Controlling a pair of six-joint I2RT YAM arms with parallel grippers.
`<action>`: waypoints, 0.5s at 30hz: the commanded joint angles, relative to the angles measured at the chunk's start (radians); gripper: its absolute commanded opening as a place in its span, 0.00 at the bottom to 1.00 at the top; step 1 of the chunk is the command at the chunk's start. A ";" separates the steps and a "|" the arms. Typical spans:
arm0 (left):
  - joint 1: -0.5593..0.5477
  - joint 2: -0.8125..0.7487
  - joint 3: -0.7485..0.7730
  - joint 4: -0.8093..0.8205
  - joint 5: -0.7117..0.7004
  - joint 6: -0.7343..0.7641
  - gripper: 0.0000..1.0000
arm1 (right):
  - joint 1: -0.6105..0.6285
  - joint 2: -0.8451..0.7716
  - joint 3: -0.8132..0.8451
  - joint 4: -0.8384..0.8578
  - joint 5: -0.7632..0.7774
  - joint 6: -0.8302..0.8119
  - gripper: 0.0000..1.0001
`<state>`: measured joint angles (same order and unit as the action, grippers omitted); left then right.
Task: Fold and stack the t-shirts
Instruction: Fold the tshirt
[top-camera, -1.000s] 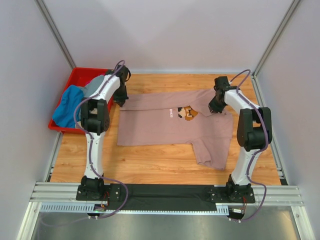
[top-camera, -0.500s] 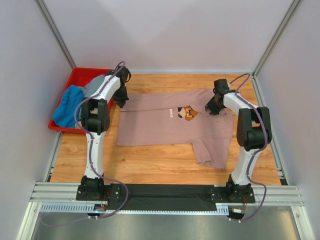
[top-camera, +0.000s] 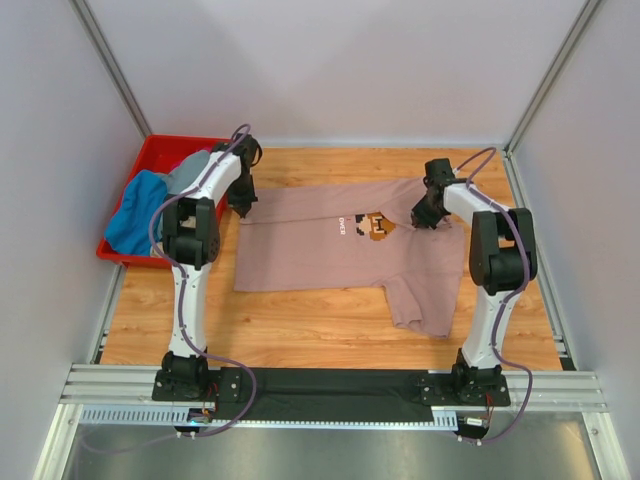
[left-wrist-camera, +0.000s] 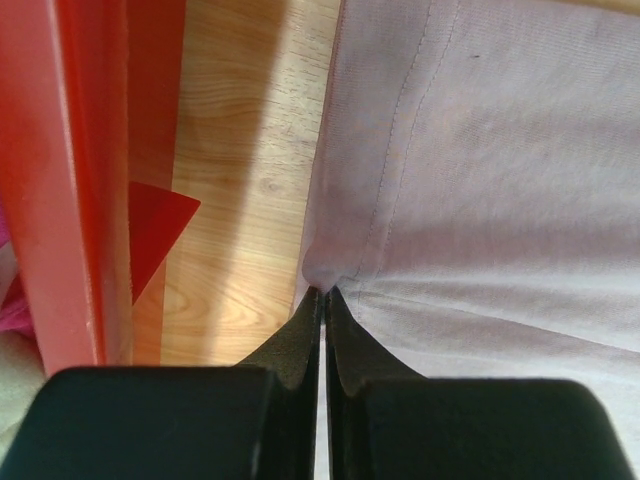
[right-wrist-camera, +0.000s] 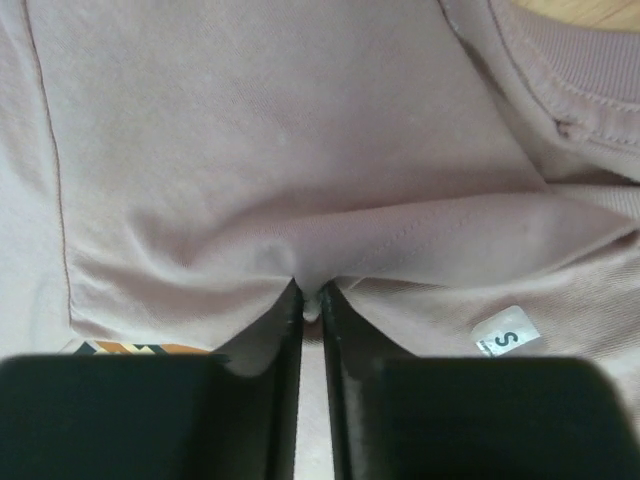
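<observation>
Across the middle of the bench (top-camera: 300, 320), toward its far edge, the pink shirt (top-camera: 330, 250) lies partly folded. Left gripper (left-wrist-camera: 323, 293) is closed on its puckered edge beside the crate (left-wrist-camera: 60, 180). The right gripper (right-wrist-camera: 310, 297), jaws narrow, pinches a fold by the collar (right-wrist-camera: 570, 70), probably to pull the cloth taut. Only the right wrist view shows the size tag (right-wrist-camera: 505, 335); the top and left wrist views show other shirts (top-camera: 140, 215) in the crate.
</observation>
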<state>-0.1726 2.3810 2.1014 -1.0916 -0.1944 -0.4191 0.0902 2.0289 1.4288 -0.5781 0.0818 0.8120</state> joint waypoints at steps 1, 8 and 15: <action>-0.001 -0.003 -0.011 -0.010 -0.020 -0.015 0.00 | -0.001 0.033 0.038 -0.025 0.042 -0.005 0.07; -0.001 -0.005 -0.007 -0.011 -0.027 -0.021 0.00 | -0.015 0.017 0.104 -0.114 0.068 -0.071 0.00; -0.001 0.000 -0.006 -0.022 -0.050 -0.020 0.00 | -0.018 0.031 0.196 -0.192 0.024 -0.139 0.10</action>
<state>-0.1745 2.3810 2.0907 -1.0924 -0.2119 -0.4297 0.0795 2.0480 1.5837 -0.7250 0.0994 0.7212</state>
